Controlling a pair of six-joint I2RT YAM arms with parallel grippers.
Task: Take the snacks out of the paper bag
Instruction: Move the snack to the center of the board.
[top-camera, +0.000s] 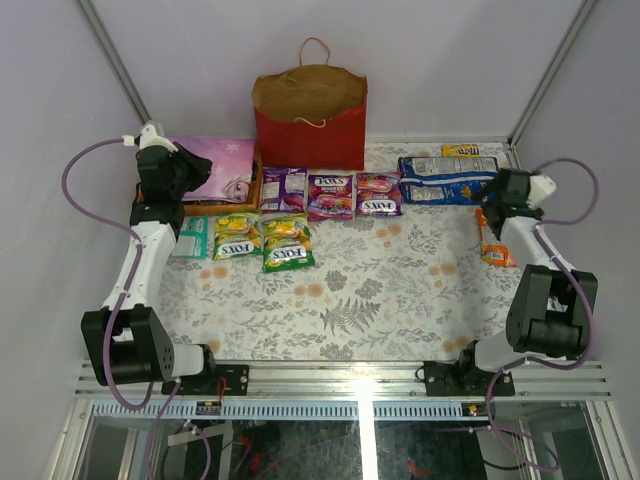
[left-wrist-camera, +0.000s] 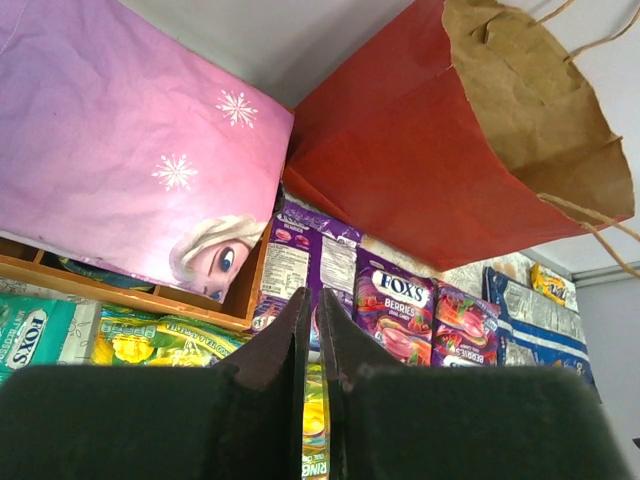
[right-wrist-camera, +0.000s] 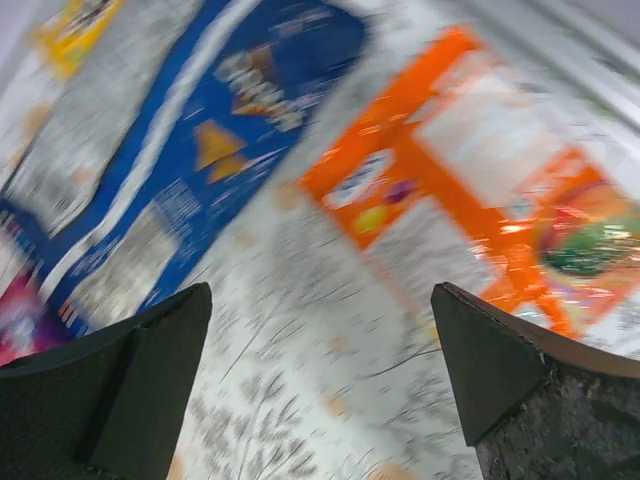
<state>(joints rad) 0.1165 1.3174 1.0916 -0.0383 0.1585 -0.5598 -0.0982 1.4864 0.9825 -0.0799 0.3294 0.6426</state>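
Snacks (top-camera: 331, 195) lie, some label-up and others back-up, in rows on the patterned tabletop (top-camera: 400, 300), all clear of the paper bag (top-camera: 310, 125), which stands upright against the back wall with its mouth open and handles up. Three Fox's packets (top-camera: 283, 188) sit side by side just in front of it. Two green packets (top-camera: 262, 240) lie nearer the arms, and a teal packet (top-camera: 190, 237) rests beside the tray (left-wrist-camera: 130, 292). The blue bag (top-camera: 447, 180), yellow bar (top-camera: 460, 151) and orange packet (top-camera: 493, 243) lie on the right.

The split looks deliberate: each arm seems to set down on its own side, so neither has to cross the other. The left arm (top-camera: 140, 255) hangs by the tray, jaws pressed together on nothing and pointed toward the paper bag. The right arm (top-camera: 522, 235) hovers over bare tabletop between the blue bag and the orange packet, jaws spread wide and empty.

Only brown lining shows in the paper bag's mouth, so whether anything is left inside cannot be told.
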